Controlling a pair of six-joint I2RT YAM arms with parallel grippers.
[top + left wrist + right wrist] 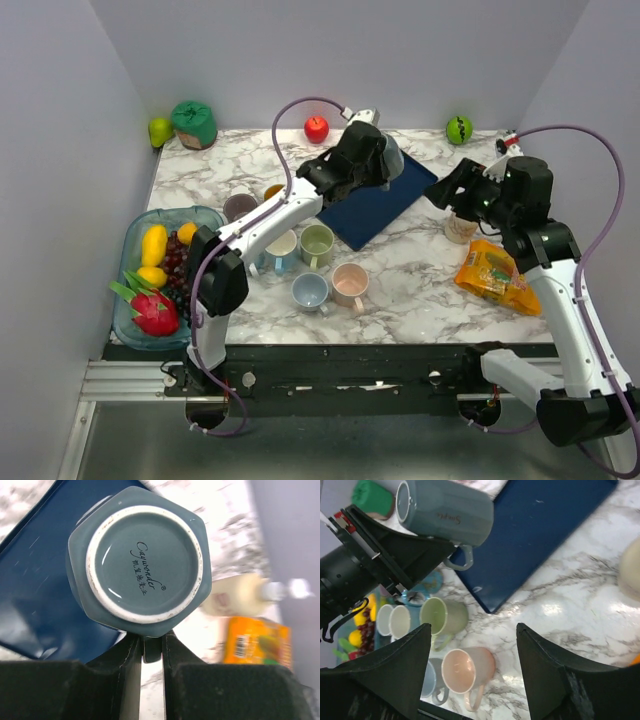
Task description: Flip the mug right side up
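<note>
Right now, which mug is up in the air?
The grey-blue faceted ceramic mug, gripped by the left gripper; the pastel mugs sit on the marble table.

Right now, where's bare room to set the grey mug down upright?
Best: the blue mat, bare beneath the grey mug held in the left claw. Also bare marble bordered by the mat's near corner, the pink mug and the snack bag. Crowded: the mug cluster left of centre, and the fruit tray at the left edge.
</note>
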